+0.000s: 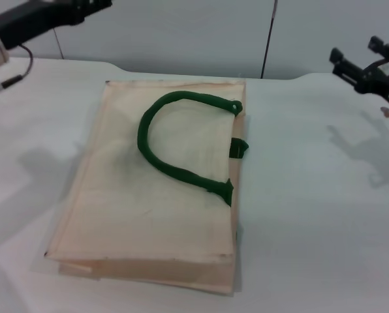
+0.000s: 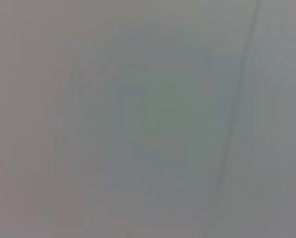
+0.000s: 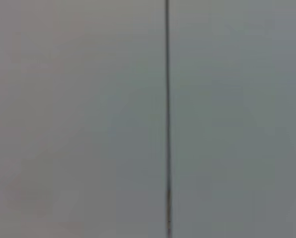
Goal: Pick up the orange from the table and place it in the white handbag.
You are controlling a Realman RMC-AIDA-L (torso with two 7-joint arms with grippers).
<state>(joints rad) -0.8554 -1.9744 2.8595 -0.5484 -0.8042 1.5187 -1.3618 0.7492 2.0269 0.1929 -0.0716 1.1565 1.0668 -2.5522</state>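
White table (image 1: pixel 312 195), white handbag (image 1: pixel 155 195) lying flat; left gripper (image 1: pixel 83 8), right gripper (image 1: pixel 357 65) raised, grip state unclear

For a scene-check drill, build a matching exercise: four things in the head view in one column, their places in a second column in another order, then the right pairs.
Things:
1. white handbag
2. green handle
3. left gripper
4. right gripper

Places:
A. raised at the far right edge
B. lying flat on the middle of the table
C. raised at the far left corner
D. curved on top of the bag

Pairs: 1-B, 2-D, 3-C, 4-A. No orange is in view.
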